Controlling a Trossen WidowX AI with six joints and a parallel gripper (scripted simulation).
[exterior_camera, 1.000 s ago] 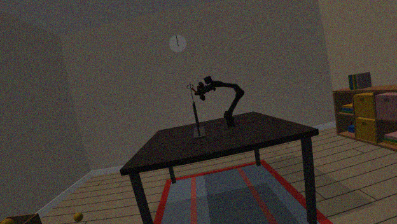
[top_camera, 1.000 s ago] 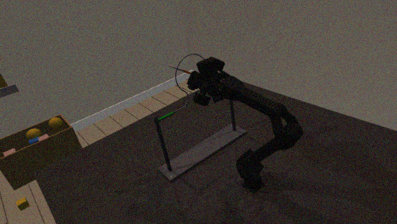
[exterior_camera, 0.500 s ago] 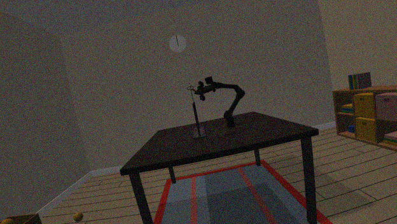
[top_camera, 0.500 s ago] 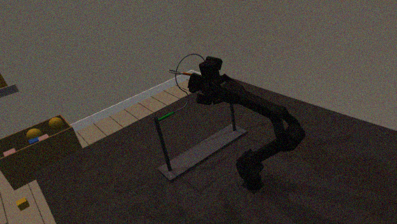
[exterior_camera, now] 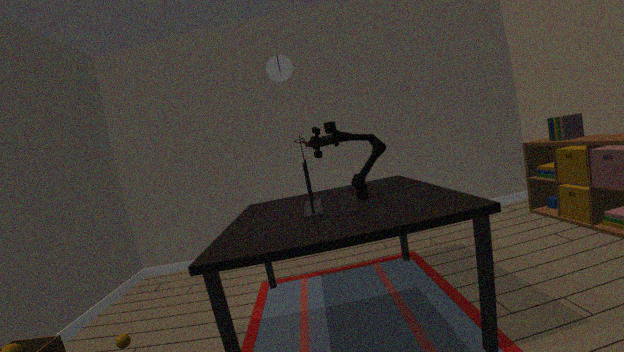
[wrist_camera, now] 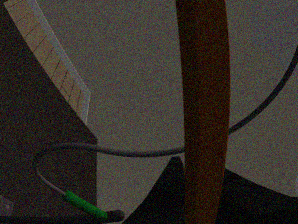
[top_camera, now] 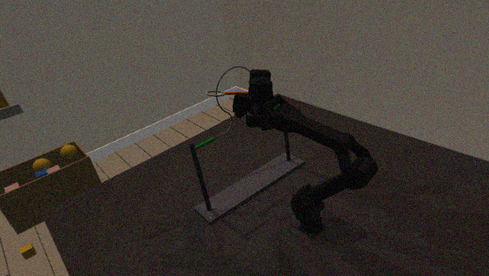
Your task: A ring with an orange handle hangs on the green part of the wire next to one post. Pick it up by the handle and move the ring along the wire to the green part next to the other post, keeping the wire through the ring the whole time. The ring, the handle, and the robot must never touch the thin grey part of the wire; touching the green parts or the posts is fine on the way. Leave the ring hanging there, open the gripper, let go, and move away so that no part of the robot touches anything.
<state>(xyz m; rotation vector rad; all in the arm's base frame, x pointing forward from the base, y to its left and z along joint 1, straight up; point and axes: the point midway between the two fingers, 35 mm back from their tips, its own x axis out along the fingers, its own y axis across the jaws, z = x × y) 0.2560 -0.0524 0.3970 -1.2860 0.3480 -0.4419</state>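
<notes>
The ring is nearly level at the left side of the wire's tall loop. The thin grey wire appears to pass through it; whether they touch is unclear. My gripper is shut on the orange handle, which points sideways from the ring. The near green part joins the near post, below and left of the gripper. The far green part is mostly hidden behind the arm, above the far post.
The posts stand on a grey base plate on the dark table. The arm arches over the base plate's far end. A toy box and a yellow block are on the floor, away from the table.
</notes>
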